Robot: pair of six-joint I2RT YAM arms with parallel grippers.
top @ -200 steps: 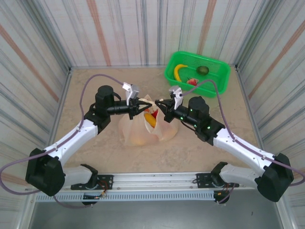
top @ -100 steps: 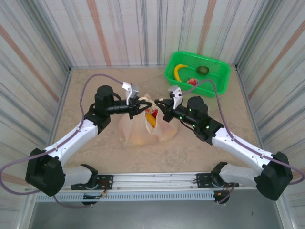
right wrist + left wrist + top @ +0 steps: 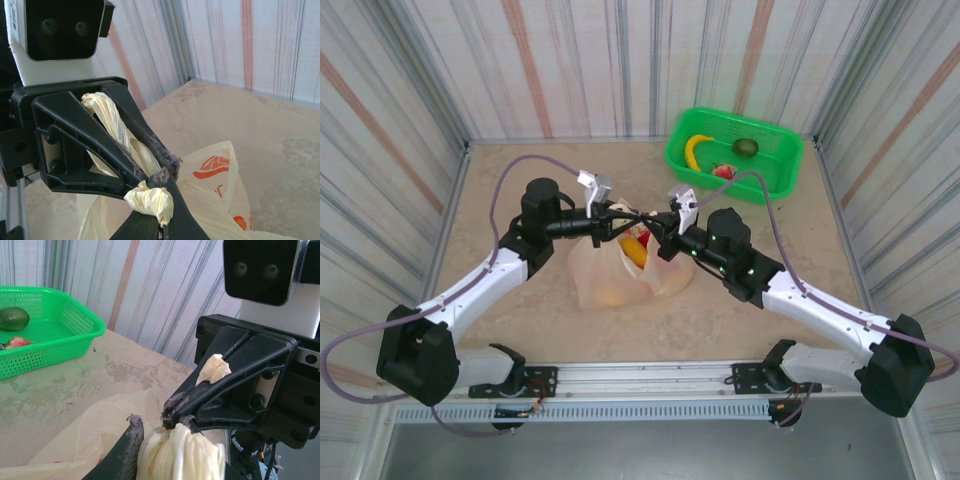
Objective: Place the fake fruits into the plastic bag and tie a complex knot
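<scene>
The pale-yellow plastic bag [image 3: 620, 272] sits mid-table with yellow and red fake fruits [image 3: 638, 246] showing at its mouth. Both grippers meet tip to tip just above it. My right gripper [image 3: 656, 222] [image 3: 161, 186] is shut on a wadded handle end [image 3: 150, 199] [image 3: 215, 368]. My left gripper [image 3: 620, 222] [image 3: 175, 440] has its fingers slightly parted, with the other twisted handle [image 3: 114, 124] [image 3: 182, 452] lying loosely between them. The handles cross where the fingertips touch; whether a knot holds there I cannot tell.
A green basket [image 3: 780, 168] [image 3: 75, 322] stands at the back right with a banana [image 3: 695, 148], an avocado [image 3: 746, 147] [image 3: 12, 318] and a red fruit [image 3: 723, 171] [image 3: 17, 342]. Striped walls enclose the table on three sides.
My right gripper has barely moved with its handle end; it was already next to the left gripper. The left fingers have eased apart around their handle.
</scene>
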